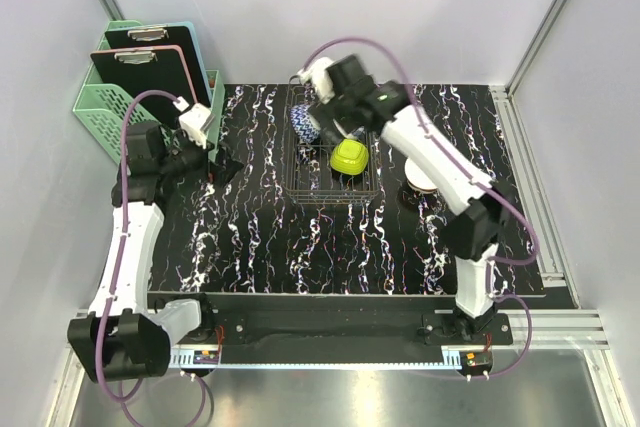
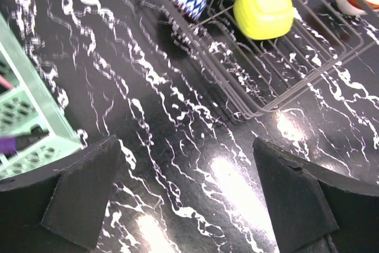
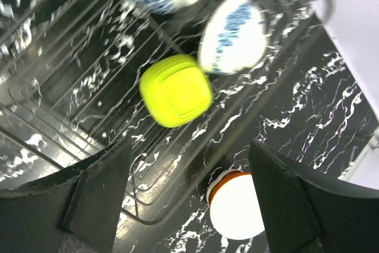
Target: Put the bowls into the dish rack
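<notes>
Dark wire rack (image 1: 310, 185) mid-table (image 1: 250, 237), ribbed lime bowl (image 3: 176, 90) inside with base showing, two blue-patterned bowls (image 3: 232, 34) beside it in rack, orange-rimmed white bowl (image 3: 237, 204) on table just outside, left gripper (image 2: 189, 189) spread wide, empty, right gripper (image 3: 189, 189) likewise, over rack.

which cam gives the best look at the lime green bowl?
Right wrist: the lime green bowl sits mid-frame, whole and large, on the dish rack wires. Left wrist shows the bowl whole too, but near the top edge. Top external shows it only small.
</notes>
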Controlling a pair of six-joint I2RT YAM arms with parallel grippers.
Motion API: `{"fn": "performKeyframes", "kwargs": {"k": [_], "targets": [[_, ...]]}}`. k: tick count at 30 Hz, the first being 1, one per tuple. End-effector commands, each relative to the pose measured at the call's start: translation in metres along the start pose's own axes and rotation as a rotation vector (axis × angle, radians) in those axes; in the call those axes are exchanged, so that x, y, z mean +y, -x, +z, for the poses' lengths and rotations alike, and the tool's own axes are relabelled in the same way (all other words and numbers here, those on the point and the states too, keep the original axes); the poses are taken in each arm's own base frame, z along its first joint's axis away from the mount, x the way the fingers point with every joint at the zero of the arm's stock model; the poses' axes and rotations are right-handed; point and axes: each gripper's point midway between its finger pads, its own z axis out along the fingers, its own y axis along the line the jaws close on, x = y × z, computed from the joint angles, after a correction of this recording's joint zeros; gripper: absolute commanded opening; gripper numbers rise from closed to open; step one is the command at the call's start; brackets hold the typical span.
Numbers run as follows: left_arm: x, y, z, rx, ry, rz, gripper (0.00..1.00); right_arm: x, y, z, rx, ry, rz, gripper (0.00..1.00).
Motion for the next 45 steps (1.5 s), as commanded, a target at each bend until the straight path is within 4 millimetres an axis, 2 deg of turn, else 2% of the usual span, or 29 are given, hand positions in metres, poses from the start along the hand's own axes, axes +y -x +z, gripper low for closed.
{"fn": "performKeyframes", "kwargs": {"k": [1, 2, 3, 4, 5, 6, 7, 9, 10, 12, 14, 15, 17, 20, 24, 28, 33, 36, 40, 43, 45], "targets": [[-0.029, 0.037, -0.001, -0.053, -0.092, 0.172, 0.99, -0.070, -0.020, -0.023, -0.018, -0.016, 0.268, 0.83], [-0.033, 0.036, 0.002, -0.046, -0.094, 0.193, 0.99, -0.081, -0.028, -0.023, -0.008, -0.020, 0.307, 0.82], [-0.034, 0.035, 0.005, -0.032, -0.078, 0.220, 0.99, -0.106, -0.052, -0.019, 0.029, -0.049, 0.373, 0.81], [-0.049, 0.036, 0.010, -0.028, -0.114, 0.247, 0.99, -0.114, -0.061, -0.019, 0.037, -0.045, 0.418, 0.80], [-0.054, 0.035, 0.014, -0.023, -0.124, 0.257, 0.99, -0.123, -0.075, -0.017, 0.056, -0.051, 0.450, 0.80], [-0.057, 0.035, 0.017, -0.014, -0.127, 0.260, 0.99, -0.125, -0.096, -0.009, 0.107, -0.042, 0.476, 0.79], [-0.068, 0.034, 0.026, 0.000, -0.163, 0.267, 0.99, -0.141, -0.116, -0.010, 0.133, -0.067, 0.519, 0.79], [-0.074, 0.032, 0.036, 0.025, -0.174, 0.269, 0.99, -0.139, -0.151, -0.001, 0.215, -0.058, 0.541, 0.77], [-0.084, 0.033, 0.046, 0.038, -0.204, 0.279, 0.99, -0.149, -0.168, -0.003, 0.240, -0.084, 0.557, 0.76], [-0.090, 0.035, 0.056, 0.055, -0.214, 0.293, 0.99, -0.147, -0.199, 0.001, 0.296, -0.088, 0.572, 0.76], [-0.103, 0.038, 0.070, 0.069, -0.251, 0.308, 0.99, -0.157, -0.225, -0.004, 0.332, -0.113, 0.595, 0.75], [-0.106, 0.038, 0.074, 0.079, -0.249, 0.308, 0.99, -0.153, -0.241, -0.002, 0.365, -0.105, 0.605, 0.75], [-0.118, 0.041, 0.085, 0.087, -0.281, 0.323, 0.99, -0.156, -0.259, -0.006, 0.381, -0.095, 0.624, 0.75], [-0.129, 0.043, 0.095, 0.098, -0.297, 0.335, 0.99, -0.145, -0.282, 0.000, 0.419, -0.079, 0.622, 0.74], [-0.141, 0.046, 0.099, 0.097, -0.322, 0.339, 0.99, -0.137, -0.293, 0.010, 0.431, -0.062, 0.630, 0.72], [-0.144, 0.043, 0.099, 0.103, -0.325, 0.339, 0.99, -0.129, -0.302, 0.024, 0.443, -0.045, 0.640, 0.69], [-0.143, 0.039, 0.096, 0.109, -0.312, 0.341, 0.99, -0.121, -0.298, 0.037, 0.409, -0.001, 0.675, 0.66], [-0.145, 0.038, 0.094, 0.109, -0.317, 0.341, 0.99, -0.120, -0.299, 0.045, 0.409, 0.003, 0.688, 0.59], [-0.145, 0.037, 0.093, 0.110, -0.314, 0.341, 0.99, -0.118, -0.301, 0.048, 0.408, 0.009, 0.700, 0.53], [-0.145, 0.038, 0.092, 0.106, -0.315, 0.341, 0.99, -0.116, -0.302, 0.051, 0.411, 0.013, 0.702, 0.52], [-0.146, 0.038, 0.091, 0.105, -0.318, 0.338, 0.99, -0.115, -0.302, 0.051, 0.409, 0.015, 0.709, 0.47]]}}
